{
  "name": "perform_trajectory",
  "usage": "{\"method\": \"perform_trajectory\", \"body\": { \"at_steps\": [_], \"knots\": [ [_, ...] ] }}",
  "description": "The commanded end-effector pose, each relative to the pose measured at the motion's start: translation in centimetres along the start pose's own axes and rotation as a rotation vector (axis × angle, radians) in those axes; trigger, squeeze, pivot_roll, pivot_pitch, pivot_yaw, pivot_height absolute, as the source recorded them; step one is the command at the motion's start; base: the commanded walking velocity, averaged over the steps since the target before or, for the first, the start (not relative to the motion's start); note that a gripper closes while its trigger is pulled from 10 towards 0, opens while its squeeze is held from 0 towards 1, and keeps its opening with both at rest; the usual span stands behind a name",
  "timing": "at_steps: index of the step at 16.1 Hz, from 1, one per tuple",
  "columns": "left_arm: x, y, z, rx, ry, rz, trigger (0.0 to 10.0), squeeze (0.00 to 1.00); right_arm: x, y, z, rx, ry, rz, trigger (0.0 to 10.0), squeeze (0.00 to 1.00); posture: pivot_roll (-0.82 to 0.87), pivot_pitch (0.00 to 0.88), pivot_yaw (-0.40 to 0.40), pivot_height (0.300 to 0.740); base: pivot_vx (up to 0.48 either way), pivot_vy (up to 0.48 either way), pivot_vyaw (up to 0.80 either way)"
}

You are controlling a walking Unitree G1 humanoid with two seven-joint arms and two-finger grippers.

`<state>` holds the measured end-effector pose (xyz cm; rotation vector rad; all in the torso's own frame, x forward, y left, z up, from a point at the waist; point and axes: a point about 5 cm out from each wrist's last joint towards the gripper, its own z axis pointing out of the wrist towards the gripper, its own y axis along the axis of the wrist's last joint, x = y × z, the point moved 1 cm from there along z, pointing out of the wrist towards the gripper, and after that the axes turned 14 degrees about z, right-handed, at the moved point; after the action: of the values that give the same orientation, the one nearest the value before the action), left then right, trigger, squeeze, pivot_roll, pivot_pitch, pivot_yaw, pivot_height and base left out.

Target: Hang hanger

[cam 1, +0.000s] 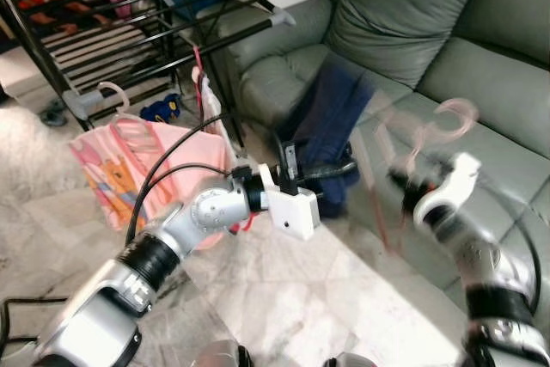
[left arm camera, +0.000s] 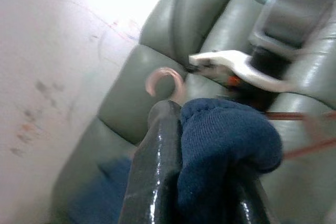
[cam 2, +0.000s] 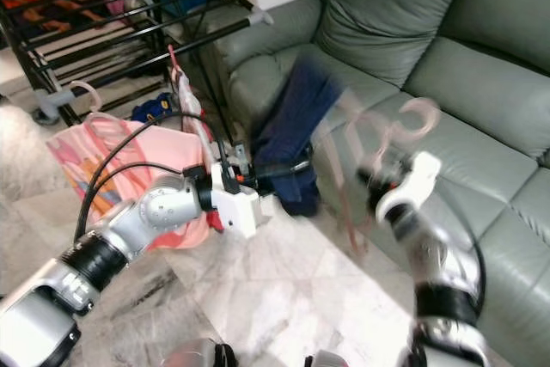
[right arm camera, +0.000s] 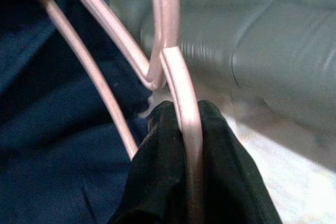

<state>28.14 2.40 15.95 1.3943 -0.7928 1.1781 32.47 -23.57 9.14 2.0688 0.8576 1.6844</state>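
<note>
left eye view: the left gripper (cam 1: 339, 169) reaches toward a grey sofa (cam 1: 481, 66), its fingers pinching a dark blue garment (cam 1: 331, 122) that hangs against the seat front; the right gripper (cam 1: 404, 180), blurred, holds up a pink hanger (cam 1: 447, 122) over the seat.
right eye view: a black drying rack (cam 2: 129, 6) stands at the robot's left, clothes hung among its bars; a pink printed garment hangs from a hanger on the rack, above the marble floor (cam 2: 284, 298).
left wrist view: the black fingers (left arm camera: 157, 171) are closed on a fold of blue cloth; the hanger's hook is beyond, before the sofa.
right wrist view: the fingers (right arm camera: 157, 182) are clamped tight on the hanger's pink wire, blue fabric beside.
</note>
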Motion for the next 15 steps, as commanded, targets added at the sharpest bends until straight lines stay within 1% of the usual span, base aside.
{"method": "perform_trajectory", "body": {
  "at_steps": [1,2,3,4,5,6,7,8,9,10,11,12,13,14,15],
  "knots": [
    [-0.8,1.0,0.4,-0.042,-0.057,-0.006,10.0,0.00,0.8,2.4,0.2,-0.147,-0.012,0.113,10.0,0.00,-0.03,0.000,0.035,0.740,0.000,0.000,0.00],
    [-1.9,0.5,0.2,0.001,-0.092,-0.033,10.0,0.00,3.3,2.8,0.7,-0.177,0.088,0.178,10.0,0.00,-0.03,0.000,0.034,0.740,0.000,0.000,0.00],
    [-2.7,0.0,-0.1,0.043,-0.117,-0.038,10.0,0.00,6.5,2.4,0.8,-0.151,0.242,0.240,10.0,0.00,-0.03,0.000,0.033,0.740,0.000,0.000,0.00],
    [-2.8,-0.3,-0.1,0.062,-0.117,-0.038,10.0,0.00,7.5,2.2,0.7,-0.136,0.290,0.247,10.0,0.00,-0.03,0.000,0.034,0.740,0.000,0.000,0.00],
    [-3.1,-0.9,-0.2,0.114,-0.110,-0.041,10.0,0.00,10.2,1.6,0.2,-0.084,0.433,0.274,10.0,0.00,-0.03,0.000,0.035,0.740,0.000,0.000,0.00],
    [-3.2,-1.5,-0.3,0.164,-0.102,-0.035,10.0,0.00,12.6,1.3,-0.7,-0.055,0.568,0.298,10.0,0.00,-0.03,0.000,0.035,0.740,0.000,0.000,0.00],
    [-3.2,-2.0,-0.3,0.211,-0.080,-0.047,10.0,0.00,14.4,1.7,-1.4,-0.077,0.654,0.342,10.0,0.00,-0.03,0.000,0.036,0.740,0.000,0.000,0.00],
    [-3.2,-2.5,-0.2,0.259,-0.053,-0.062,10.0,0.00,15.0,2.7,-1.5,-0.131,0.656,0.365,10.0,0.00,-0.03,0.000,0.036,0.740,0.000,0.000,0.00],
    [-3.3,-2.8,-0.1,0.286,-0.045,-0.071,10.0,0.00,14.6,3.7,-1.0,-0.196,0.593,0.358,10.0,0.00,-0.03,0.000,0.037,0.740,0.000,0.000,0.00],
    [-3.4,-2.8,-0.1,0.290,-0.048,-0.071,10.0,0.00,14.3,4.1,-0.8,-0.219,0.552,0.333,10.0,0.00,-0.03,0.000,0.037,0.740,0.000,0.000,0.00],
    [-3.6,-2.9,0.0,0.300,-0.042,-0.086,10.0,0.00,14.1,4.1,-0.6,-0.223,0.520,0.238,10.0,0.00,-0.03,0.000,0.036,0.740,0.000,0.000,0.00],
    [-4.1,-2.7,0.0,0.294,-0.042,-0.141,10.0,0.00,13.0,3.9,-0.2,-0.262,0.391,-0.002,10.0,0.00,-0.03,0.000,0.036,0.740,0.000,0.000,0.00],
    [-4.4,-2.6,-0.1,0.295,-0.040,-0.165,10.0,0.00,12.6,4.0,-0.2,-0.286,0.361,-0.083,10.0,0.00,-0.03,0.000,0.032,0.740,0.000,0.000,0.00],
    [-4.9,-2.7,-0.2,0.313,-0.045,-0.194,10.0,0.67,12.4,3.9,-0.4,-0.306,0.346,-0.209,10.0,0.00,-0.03,0.000,0.032,0.740,0.000,0.000,0.00],
    [-5.3,-2.7,-0.3,0.321,-0.052,-0.214,10.0,1.00,12.6,3.5,-0.5,-0.301,0.357,-0.267,10.0,0.00,-0.03,0.000,0.032,0.740,0.000,0.000,0.00]
  ]
}}
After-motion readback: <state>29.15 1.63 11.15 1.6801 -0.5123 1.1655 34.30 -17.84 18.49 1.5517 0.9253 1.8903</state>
